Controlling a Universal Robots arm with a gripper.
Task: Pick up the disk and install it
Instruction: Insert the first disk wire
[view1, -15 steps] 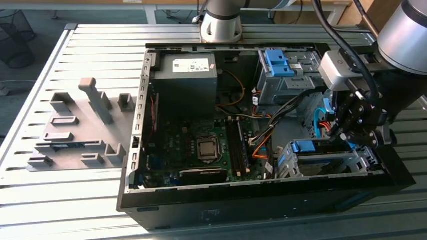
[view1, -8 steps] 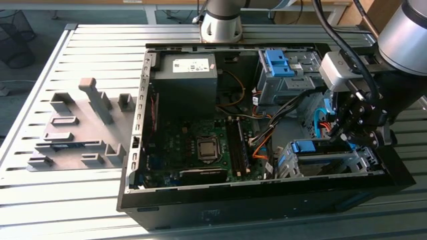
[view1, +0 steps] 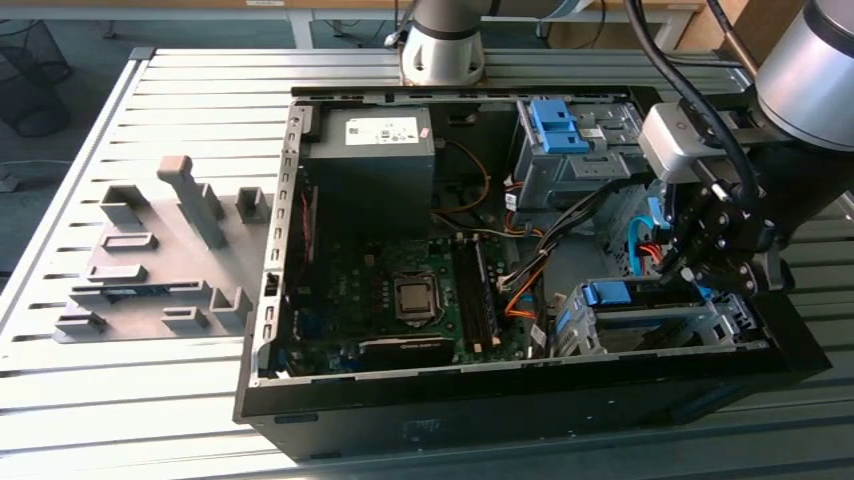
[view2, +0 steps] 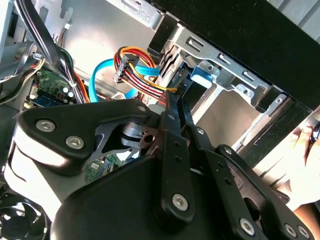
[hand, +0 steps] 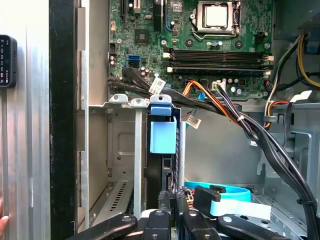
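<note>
Lab or workshop: open computer case (view1: 521, 400) on slatted metal table (view1: 134, 400), grey fixture block (view1: 160, 260) well away from the tool.

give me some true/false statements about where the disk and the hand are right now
1. The disk sits inside the metal drive cage of the open computer case. True.
2. The hand hovers over the grey fixture plate on the table. False: it is at the drive cage, at the exterior view's right; the grey fixture plate lies outside the case, at that view's left.
3. The disk's blue frame tab shows in the first wrist view. True.
4. The computer case has its side cover on. False: it is open, with the motherboard exposed.
5. Bundled coloured cables run past the cage. True.
</note>
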